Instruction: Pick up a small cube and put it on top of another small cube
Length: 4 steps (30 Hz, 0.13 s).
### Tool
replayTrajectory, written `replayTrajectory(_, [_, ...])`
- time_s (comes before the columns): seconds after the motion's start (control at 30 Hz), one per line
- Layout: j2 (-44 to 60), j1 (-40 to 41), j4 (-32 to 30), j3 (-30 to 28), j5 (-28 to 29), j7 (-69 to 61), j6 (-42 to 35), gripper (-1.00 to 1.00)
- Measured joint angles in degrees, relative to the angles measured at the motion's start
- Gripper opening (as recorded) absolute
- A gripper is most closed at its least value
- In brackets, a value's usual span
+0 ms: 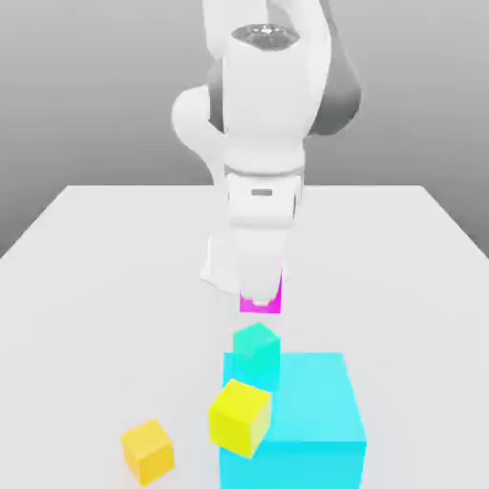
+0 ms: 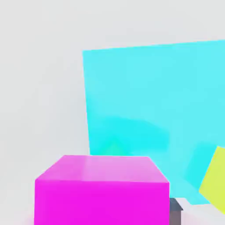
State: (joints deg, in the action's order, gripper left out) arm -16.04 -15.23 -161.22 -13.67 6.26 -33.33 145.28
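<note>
The small magenta-pink cube [image 1: 261, 304] hangs just under the white hand, with my gripper [image 1: 261, 291] shut on it, off the table. In the hand view the same magenta cube [image 2: 102, 191] sits close in front, with a dark fingertip [image 2: 176, 212] beside it. The small teal-green cube [image 1: 256, 349] rests a little nearer the camera than the held cube, on top of the back corner of the big cyan block. The held cube is apart from the teal one and slightly to the exterior view's right of it.
A big cyan block [image 1: 306, 420] [image 2: 154, 105] stands at the front right. A yellow cube [image 1: 239, 417] [image 2: 215, 180] leans tilted at its left face. An orange cube [image 1: 148, 449] lies further to the exterior view's left. The white table [image 1: 105, 287] stretches around them.
</note>
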Motion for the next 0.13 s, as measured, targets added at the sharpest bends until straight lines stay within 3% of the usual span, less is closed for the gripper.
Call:
replayTrajectory(0.03, [1.84, -0.06, -0.5, -0.21, -0.15, -0.21, 2.34, 1.0])
replayTrajectory(0.13, [1.84, -0.06, -0.5, -0.21, -0.15, -0.21, 2.34, 1.0])
